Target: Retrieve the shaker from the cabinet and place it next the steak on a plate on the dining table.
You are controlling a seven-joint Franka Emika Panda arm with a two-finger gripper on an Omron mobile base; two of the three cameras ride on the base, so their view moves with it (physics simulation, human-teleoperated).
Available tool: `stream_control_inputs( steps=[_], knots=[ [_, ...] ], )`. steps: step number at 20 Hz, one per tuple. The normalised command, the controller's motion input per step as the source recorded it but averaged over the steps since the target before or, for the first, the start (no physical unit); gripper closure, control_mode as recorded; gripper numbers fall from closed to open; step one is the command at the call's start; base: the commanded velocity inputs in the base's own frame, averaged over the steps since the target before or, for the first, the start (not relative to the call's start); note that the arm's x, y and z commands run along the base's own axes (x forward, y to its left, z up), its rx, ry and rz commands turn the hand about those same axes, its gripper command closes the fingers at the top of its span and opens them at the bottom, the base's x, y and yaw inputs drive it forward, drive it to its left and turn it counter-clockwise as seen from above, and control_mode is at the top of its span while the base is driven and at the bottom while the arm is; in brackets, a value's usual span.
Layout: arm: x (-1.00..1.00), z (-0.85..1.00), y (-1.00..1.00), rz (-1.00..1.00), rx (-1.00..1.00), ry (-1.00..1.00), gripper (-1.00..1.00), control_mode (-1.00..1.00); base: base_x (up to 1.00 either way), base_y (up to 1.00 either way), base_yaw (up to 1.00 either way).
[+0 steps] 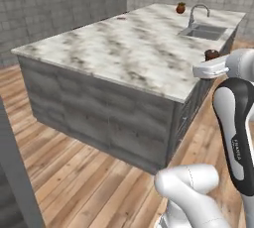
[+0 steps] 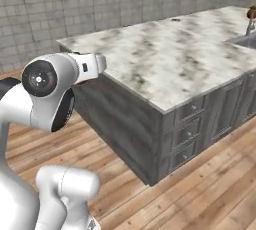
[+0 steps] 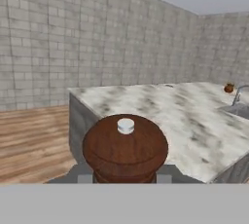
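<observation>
Hand view: gripper pinching the shaker from both sides, small dark finger tips just showing at either flank of its base. Seen from above, a round dome of dark reddish-brown turned wood with faint ring grooves, capped by a small pale metal stud at centre. Beyond it, the dining table: broad slab of white marble clouded with grey-brown veins, square-edged, on grey wood-grain panel sides. Far along the top, a curved steel faucet and, beside it, a small round orange-brown pot. Behind, walls of rough grey brick; to the left, warm plank flooring.

Left base view: shaker's rounded dark knob peeking above the white hand, off the near right edge of the marble top, held in the air and not resting on it. Inset steel sink and arched faucet at the far end, pot just past them. Small reddish speck near the far left edge, too small to identify.

Right base view: panelled grey drawers with small knobs under the marble overhang.
</observation>
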Motion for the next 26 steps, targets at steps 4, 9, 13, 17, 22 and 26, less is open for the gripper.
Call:
stream_control_inputs(
  steps=[4,9,13,17,22,26],
  knots=[
    [0.0,0.0,0.0,0.0,0.0,0.0,1.0,1.0,0.83,0.33,0.57],
    [0.0,0.0,0.0,0.0,0.0,0.0,1.0,1.0,0.95,0.2,0.55],
    [0.0,0.0,0.0,0.0,0.0,0.0,1.0,1.0,1.0,0.02,0.49],
    [0.0,0.0,0.0,0.0,0.0,0.0,1.0,1.0,1.0,0.0,0.45],
    [0.0,0.0,0.0,0.0,0.0,0.0,1.0,1.0,1.0,-0.04,0.38],
    [0.0,0.0,0.0,0.0,0.0,0.0,1.0,1.0,1.0,-0.39,0.24]
  ],
)
